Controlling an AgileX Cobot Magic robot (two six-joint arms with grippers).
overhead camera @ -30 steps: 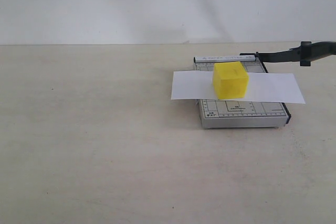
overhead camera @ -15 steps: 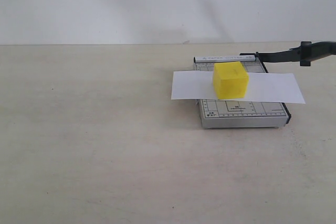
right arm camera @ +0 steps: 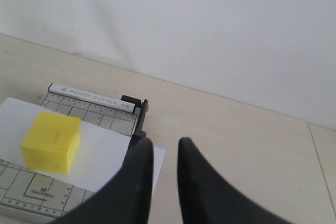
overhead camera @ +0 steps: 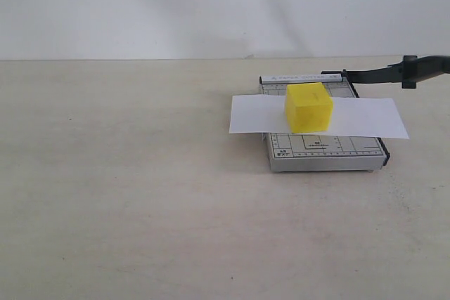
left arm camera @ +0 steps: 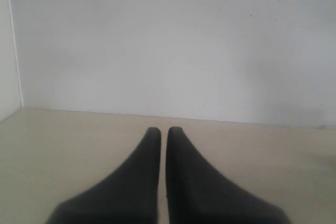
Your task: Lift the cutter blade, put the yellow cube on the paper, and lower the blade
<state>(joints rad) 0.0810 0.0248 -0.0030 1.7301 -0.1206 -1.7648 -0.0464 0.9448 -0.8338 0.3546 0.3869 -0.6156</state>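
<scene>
Yellow cube (overhead camera: 308, 107) sits centred on the paper (overhead camera: 253, 114) across the cutter base (overhead camera: 323, 152), cutter blade (overhead camera: 380, 73) lifted, reaching toward three o'clock; left jaws nearly pressed together, right jaws slightly spread, both empty.

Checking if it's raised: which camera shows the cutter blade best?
Exterior view: the cutter blade shows raised along its length, handle at the frame edge. Right wrist view catches only its hinge end behind the right tool; left wrist view shows none.

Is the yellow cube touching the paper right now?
Touching. The exterior view shows the yellow cube resting directly on the paper, no gap beneath it.
</scene>
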